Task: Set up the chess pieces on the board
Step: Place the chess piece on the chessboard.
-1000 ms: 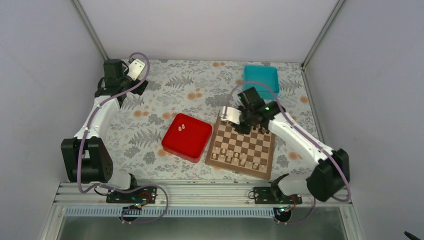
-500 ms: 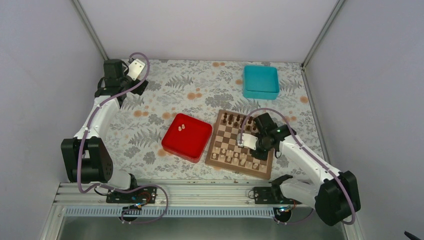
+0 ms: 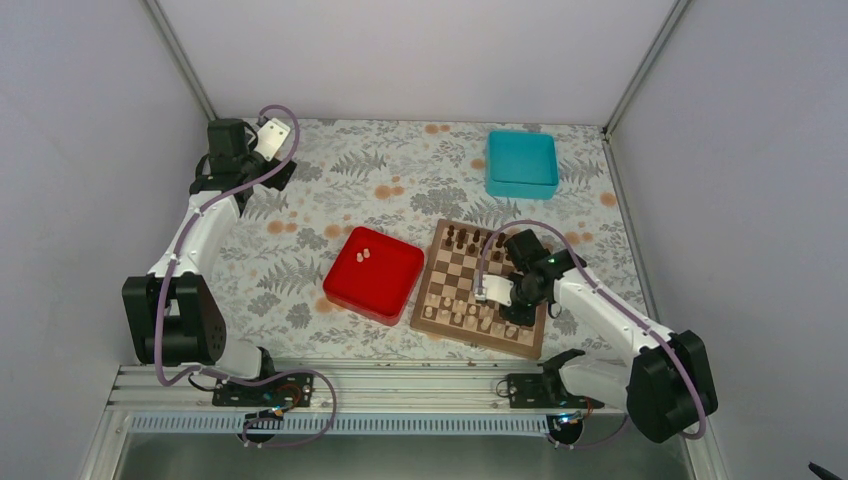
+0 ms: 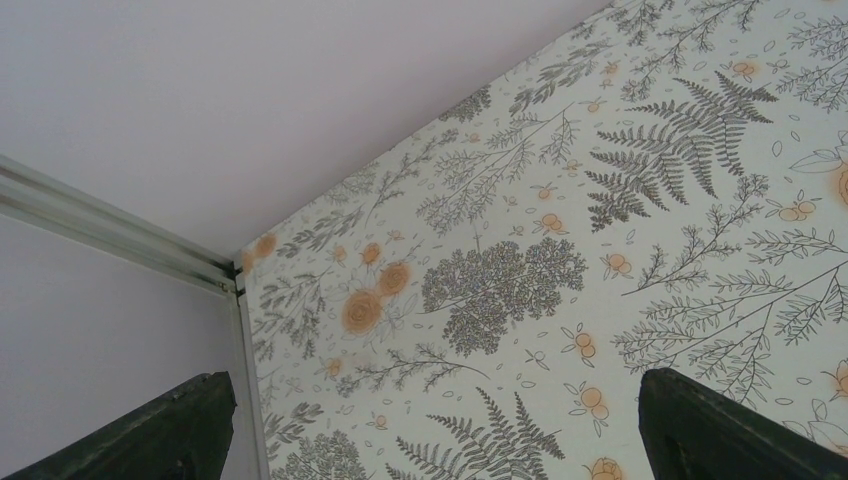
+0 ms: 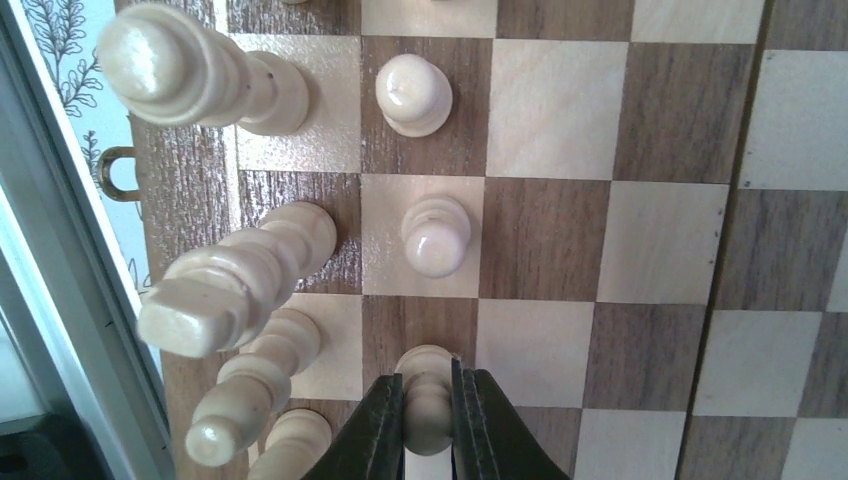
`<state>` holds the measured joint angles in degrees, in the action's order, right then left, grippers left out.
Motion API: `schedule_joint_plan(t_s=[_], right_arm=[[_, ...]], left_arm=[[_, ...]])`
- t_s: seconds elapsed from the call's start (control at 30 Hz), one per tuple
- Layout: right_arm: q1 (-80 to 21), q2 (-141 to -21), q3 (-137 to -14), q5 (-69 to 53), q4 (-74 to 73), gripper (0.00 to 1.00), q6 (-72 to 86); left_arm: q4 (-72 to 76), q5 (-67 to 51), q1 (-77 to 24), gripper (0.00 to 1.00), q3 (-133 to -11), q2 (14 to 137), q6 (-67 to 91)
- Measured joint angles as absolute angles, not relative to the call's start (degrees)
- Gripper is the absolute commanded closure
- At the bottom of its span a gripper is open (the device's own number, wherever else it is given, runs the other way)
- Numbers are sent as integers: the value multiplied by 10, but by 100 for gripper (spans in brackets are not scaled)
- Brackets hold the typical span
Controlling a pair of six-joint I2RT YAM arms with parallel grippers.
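The wooden chessboard lies right of centre, with dark pieces along its far edge and several cream pieces along its near edge. Two cream pieces lie on the red tray. My right gripper is shut on a cream pawn whose base rests on a dark square; in the top view it hangs over the board's near right part. Two more cream pawns stand in the same row, taller cream pieces beside them. My left gripper is open and empty over the far left corner.
A red square tray sits left of the board. A teal box stands at the back right. The left arm stretches along the left wall. White walls enclose the floral table cover.
My right gripper came from the board's far edge to its near right part and now stands lower over the near rows. The left arm has not moved.
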<state>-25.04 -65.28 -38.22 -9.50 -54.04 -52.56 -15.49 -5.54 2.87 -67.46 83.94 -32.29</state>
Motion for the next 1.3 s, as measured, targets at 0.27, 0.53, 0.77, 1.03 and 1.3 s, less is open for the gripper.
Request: schedule_joint_plan(t_s=[0.27, 0.53, 0.77, 1.03, 1.3], right_arm=[[-250, -675, -382, -107, -543, 89, -530], [-250, -676, -382, -107, -537, 89, -532], [-250, -684, -382, -108, -534, 83, -534], [-250, -686, -382, -106, -529, 62, -537], [-250, -656, -404, -91, -561, 60, -535]], left_arm=[[-155, -51, 29, 0, -675, 839, -323], [-155, -50, 29, 0, -675, 839, -323], [-155, -50, 29, 0, -675, 839, -323], [-155, -50, 29, 0, -675, 840, -323], [-155, -50, 29, 0, -675, 840, -323]])
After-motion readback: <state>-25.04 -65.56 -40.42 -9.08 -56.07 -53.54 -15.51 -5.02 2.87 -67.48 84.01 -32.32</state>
